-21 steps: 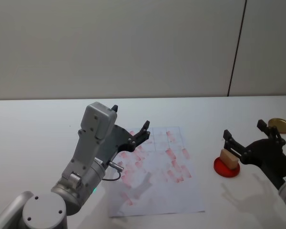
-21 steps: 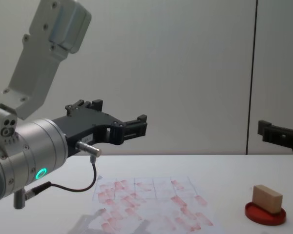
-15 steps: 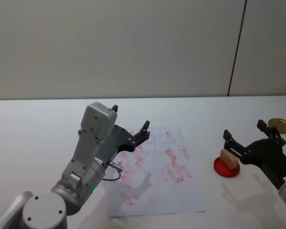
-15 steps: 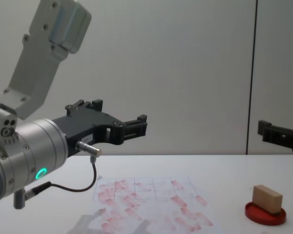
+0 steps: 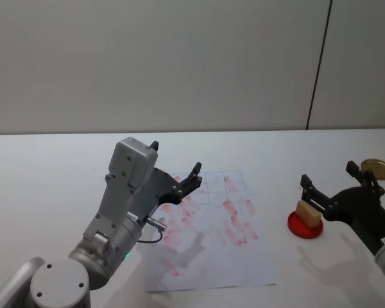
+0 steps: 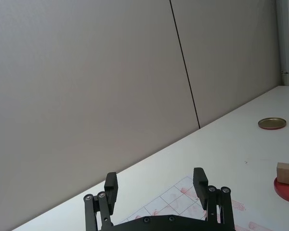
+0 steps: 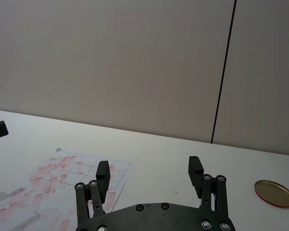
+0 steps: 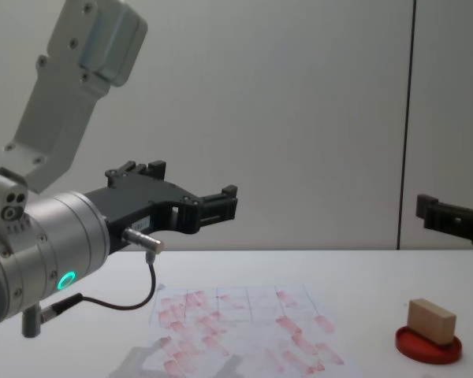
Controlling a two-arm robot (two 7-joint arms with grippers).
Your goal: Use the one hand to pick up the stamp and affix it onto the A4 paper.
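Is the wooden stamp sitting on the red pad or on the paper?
On the red ink pad. The stamp rests on top of it, apart from the A4 paper.

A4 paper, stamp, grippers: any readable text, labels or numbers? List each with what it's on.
None readable.
A4 paper: red-pink stamp prints, too blurred to read.
stamp: plain wood, no marking seen.
left gripper: small pale mark on its body in the chest view, too small to read.
right gripper: no marking seen.
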